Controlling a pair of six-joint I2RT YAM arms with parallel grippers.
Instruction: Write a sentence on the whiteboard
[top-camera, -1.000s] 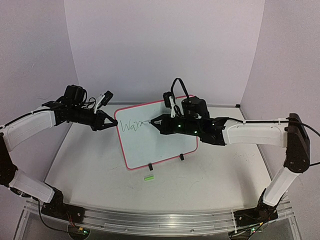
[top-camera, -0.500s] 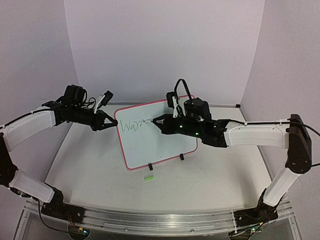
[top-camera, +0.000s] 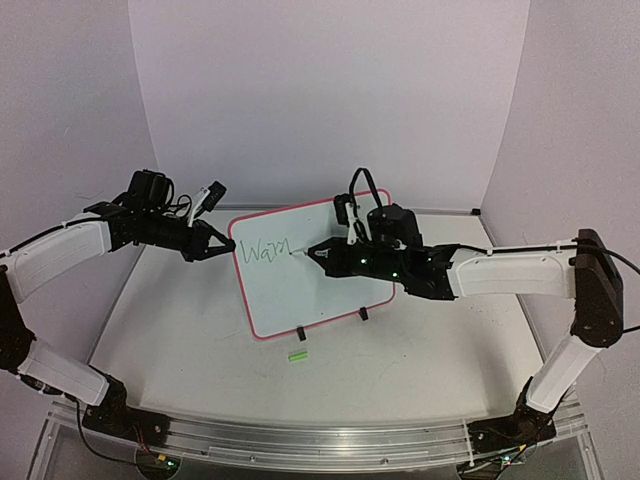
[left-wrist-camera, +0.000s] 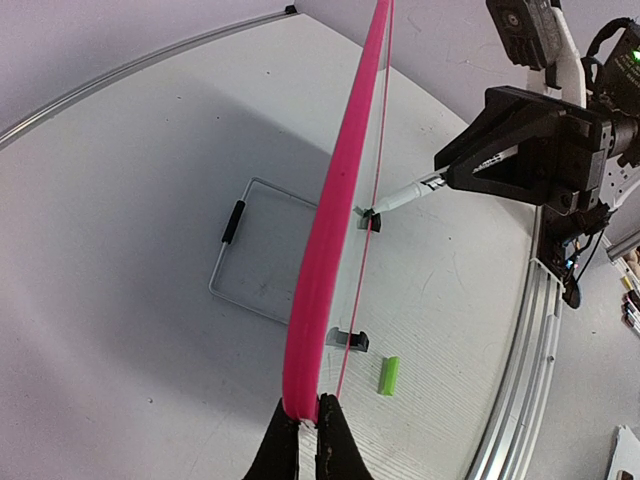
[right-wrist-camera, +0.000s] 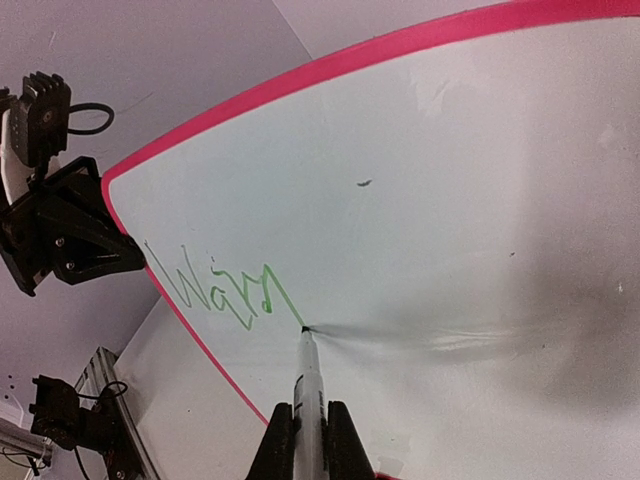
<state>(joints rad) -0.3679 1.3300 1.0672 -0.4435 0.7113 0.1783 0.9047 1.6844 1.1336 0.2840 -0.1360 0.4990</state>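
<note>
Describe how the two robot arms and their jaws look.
The left arm and the right arm have white tubular links and black joints. Their wrists and tapered jaws are black. Black cables loop over both wrists; small green lights glow on the right one.

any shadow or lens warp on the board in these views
Right wrist: a grey shadow streaks from the marker tip across the whiteboard. Left wrist: wide lens bows the whiteboard into a curve. Top external: the sentence reads faint and soft.
</note>
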